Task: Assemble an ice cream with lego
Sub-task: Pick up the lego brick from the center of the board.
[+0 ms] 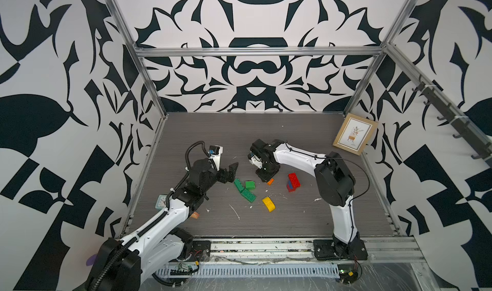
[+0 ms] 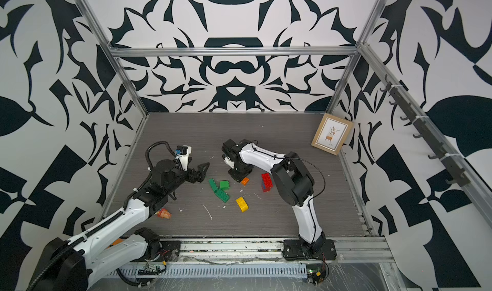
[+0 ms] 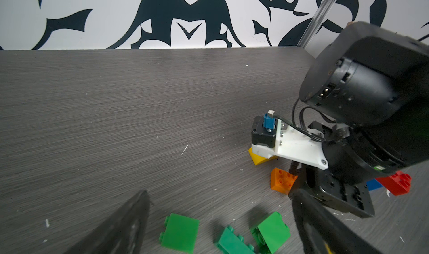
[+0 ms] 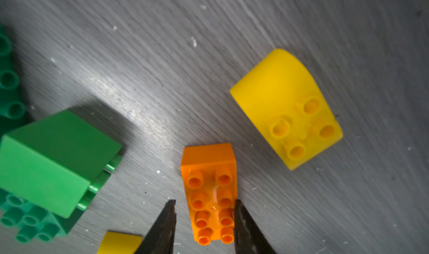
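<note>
Two tools hang over a grey wood-grain surface (image 1: 266,138) strewn with bricks. The right tool (image 4: 205,203) points down at a small orange brick (image 4: 210,194), which lies flat and studs up near the middle of the surface. The jaws stand a little apart, astride the brick's long sides. One finger (image 4: 246,229) touches one side, while the other finger (image 4: 160,232) stands just off the opposite side, with a sliver of surface showing between. The brick is straddled but not clamped. In a top view only a corner of the orange brick (image 1: 270,181) shows past the black tool body.

The left tool (image 1: 231,173) is held above the surface with its jaws spread wide and nothing between them. It is near three green bricks (image 1: 249,195), on their left side. These are bunched together just left of the orange brick, and the bright square one (image 4: 53,162) is tipped on its side against a darker one.

A yellow domed brick (image 4: 285,108) lies studs up just beside the orange brick, apart from it. In the top views it is hidden beneath the right arm. A second yellow domed brick (image 1: 269,204) lies alone nearer the front edge. To the right of the orange brick, a red brick (image 1: 294,180) sits on a blue brick (image 1: 290,188).

A picture frame (image 1: 355,134) leans against the right wall at the back corner.
</note>
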Robot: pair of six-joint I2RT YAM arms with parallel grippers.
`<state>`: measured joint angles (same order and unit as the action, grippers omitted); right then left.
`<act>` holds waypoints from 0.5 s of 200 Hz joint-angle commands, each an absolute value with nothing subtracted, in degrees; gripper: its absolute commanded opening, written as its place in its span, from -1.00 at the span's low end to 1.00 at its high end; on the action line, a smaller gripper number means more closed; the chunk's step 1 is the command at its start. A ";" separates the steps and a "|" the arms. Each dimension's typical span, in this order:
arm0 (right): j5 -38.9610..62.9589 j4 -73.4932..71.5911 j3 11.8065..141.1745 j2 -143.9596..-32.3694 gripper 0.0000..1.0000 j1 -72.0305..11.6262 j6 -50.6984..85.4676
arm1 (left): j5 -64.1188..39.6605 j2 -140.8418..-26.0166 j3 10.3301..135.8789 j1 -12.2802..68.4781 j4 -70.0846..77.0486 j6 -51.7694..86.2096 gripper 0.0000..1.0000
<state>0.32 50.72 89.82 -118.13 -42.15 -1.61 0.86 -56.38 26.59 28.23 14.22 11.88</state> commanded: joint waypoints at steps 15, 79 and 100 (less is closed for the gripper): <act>-2.63 50.66 90.29 -118.83 -0.06 -42.80 -1.47 | 0.35 -56.43 25.88 28.04 13.81 11.34 0.98; -1.85 48.11 88.62 -116.63 0.04 -43.07 -0.63 | 0.35 -56.78 25.84 28.04 13.98 11.33 0.98; -1.79 47.74 88.68 -117.53 -0.08 -43.13 -0.53 | 0.26 -56.95 25.93 28.04 14.01 11.33 0.98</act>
<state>-1.26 48.16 88.97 -119.42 -42.76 -1.37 0.82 -56.55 26.59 28.23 14.22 11.70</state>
